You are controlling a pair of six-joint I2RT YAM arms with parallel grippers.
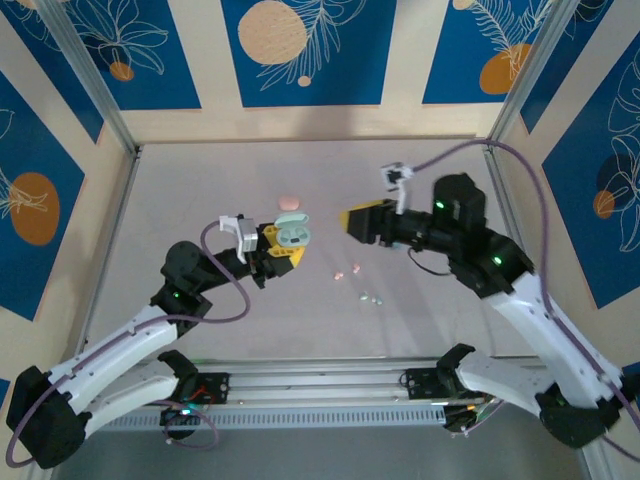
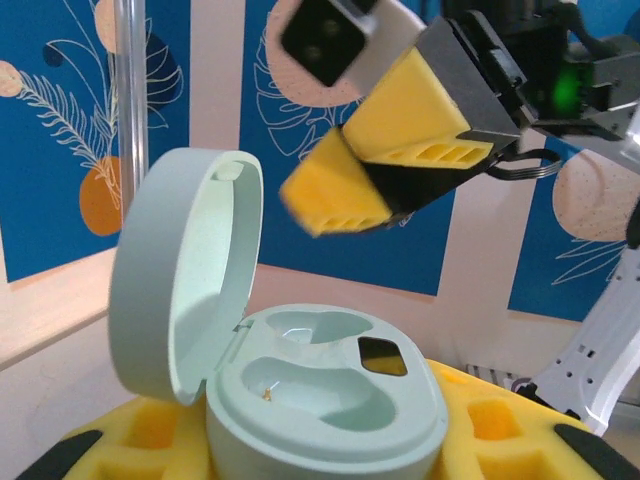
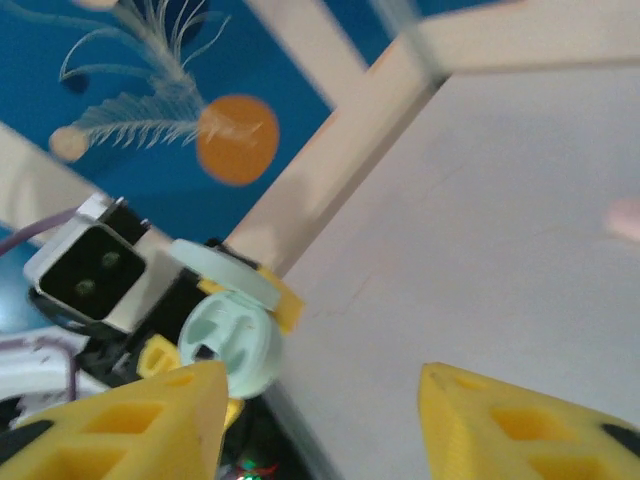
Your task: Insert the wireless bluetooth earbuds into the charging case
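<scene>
My left gripper (image 1: pixel 283 243) is shut on an open mint charging case (image 1: pixel 292 234), held up off the table. In the left wrist view the case (image 2: pixel 330 405) sits between the yellow pads (image 2: pixel 500 425), with its lid (image 2: pixel 185 270) swung up and both wells bare. My right gripper (image 1: pixel 350 220) hovers just right of the case, open, with nothing between its fingers (image 3: pixel 150 415). It also hangs above the case in the left wrist view (image 2: pixel 385 165). Tiny pink earbuds (image 1: pixel 355 267) and pale ones (image 1: pixel 367 297) lie on the table below the grippers. The right wrist view has the case (image 3: pixel 230 335) at lower left.
A small pink case (image 1: pixel 289 203) lies on the table behind the mint one. Metal frame posts (image 1: pixel 110 110) and patterned blue walls close in the table on three sides. A rail (image 1: pixel 320 380) runs along the near edge between the arm bases.
</scene>
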